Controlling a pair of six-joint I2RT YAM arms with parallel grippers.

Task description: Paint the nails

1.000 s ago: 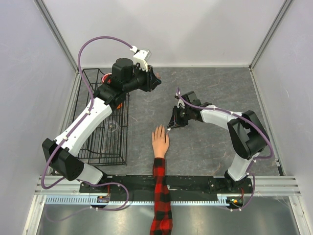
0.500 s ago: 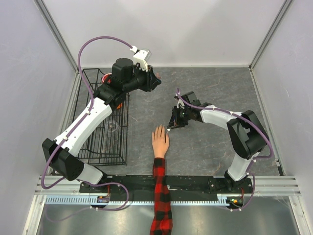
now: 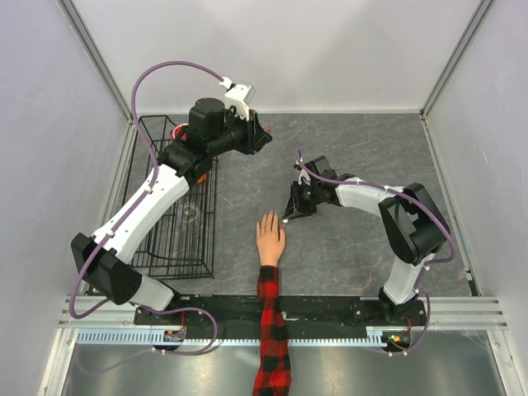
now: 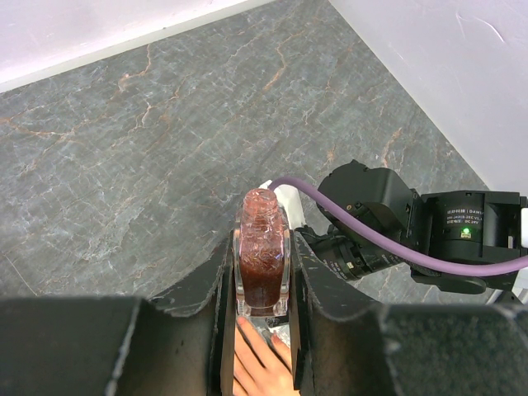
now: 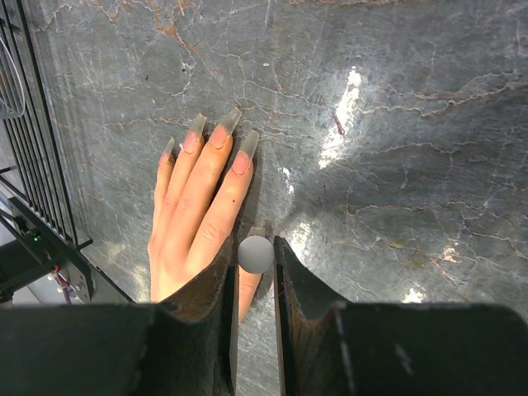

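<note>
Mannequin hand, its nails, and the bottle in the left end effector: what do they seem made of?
Mannequin hand: likely silicone or soft plastic, given its matte peach surface.
Nails: probably plastic tips, translucent grey with pink showing through.
Bottle in the left end effector: clear glass or hard plastic, glinting, with dark red polish inside.

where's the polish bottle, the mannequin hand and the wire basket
polish bottle point(image 4: 262, 268): left wrist view, on its red glass body
mannequin hand point(image 5: 198, 194): right wrist view, on the back of the fingers
wire basket point(image 3: 214, 223): top view, on its right side wall
</note>
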